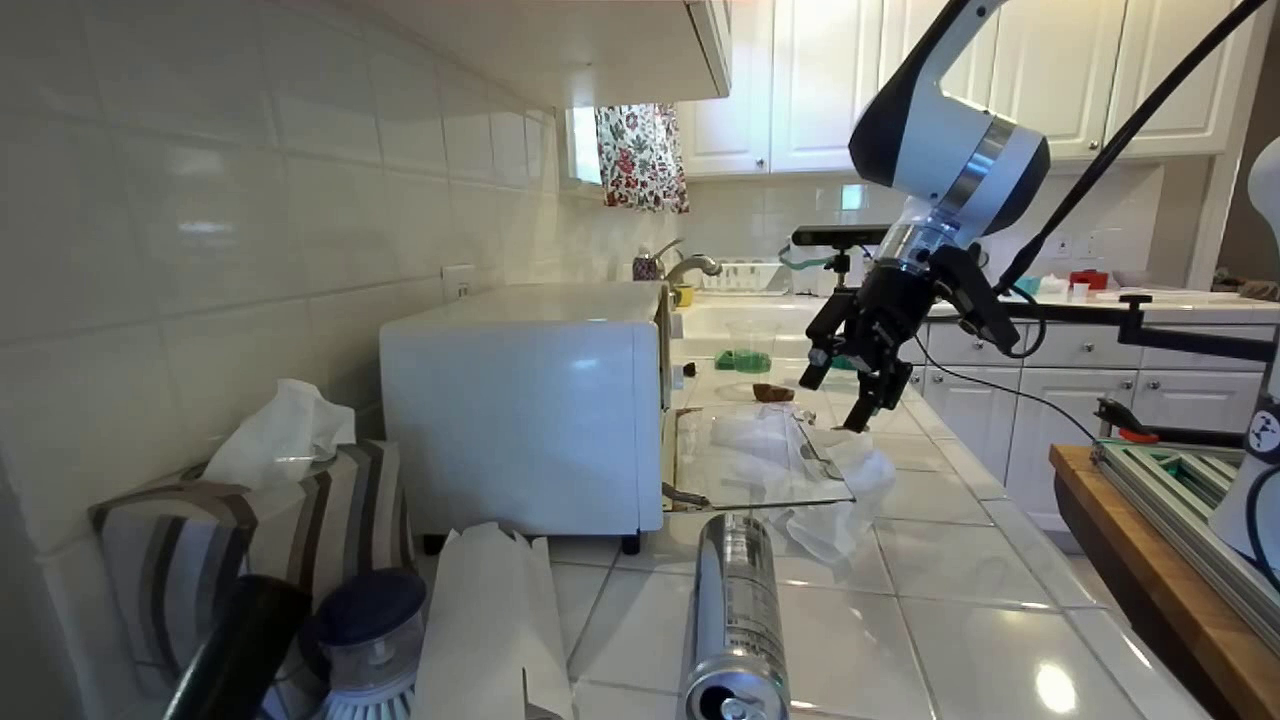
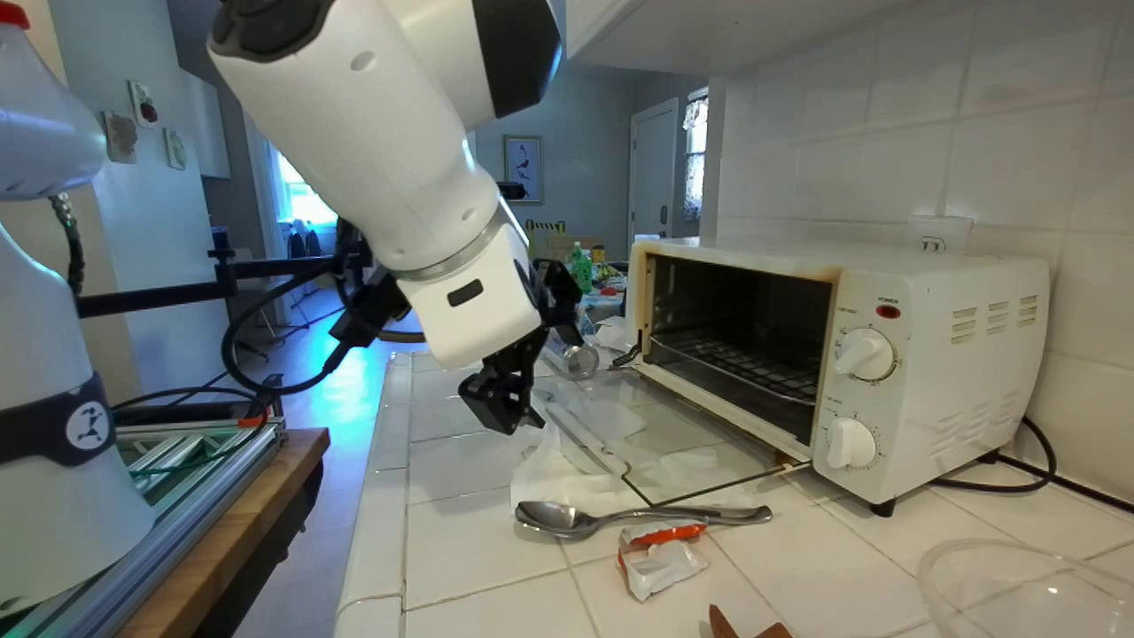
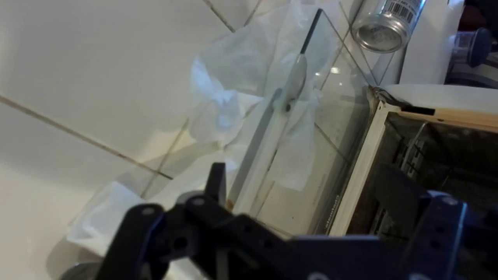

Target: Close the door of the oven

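Observation:
The white oven (image 1: pixel 520 420) stands on the tiled counter against the wall, and its front is open in an exterior view (image 2: pixel 939 354). Its glass door (image 2: pixel 687 443) is folded down and lies about flat, out in front of the oven. The door also shows in an exterior view (image 1: pixel 760 465) and in the wrist view (image 3: pixel 299 198), with its pale handle bar along the outer edge. My gripper (image 1: pixel 838 398) is open and empty, pointing down near the door's outer edge. In the wrist view the gripper's fingers (image 3: pixel 305 184) are wide apart, with the door between them in the picture. I cannot tell whether a finger touches it.
Crumpled white paper (image 1: pixel 860 480) lies under and beside the door. A silver can (image 1: pixel 740 620) lies near the oven's far side. A spoon and a red-and-white wrapper (image 2: pixel 660 558) lie by the door's near edge. A striped tissue box (image 1: pixel 290 530) stands beside the oven.

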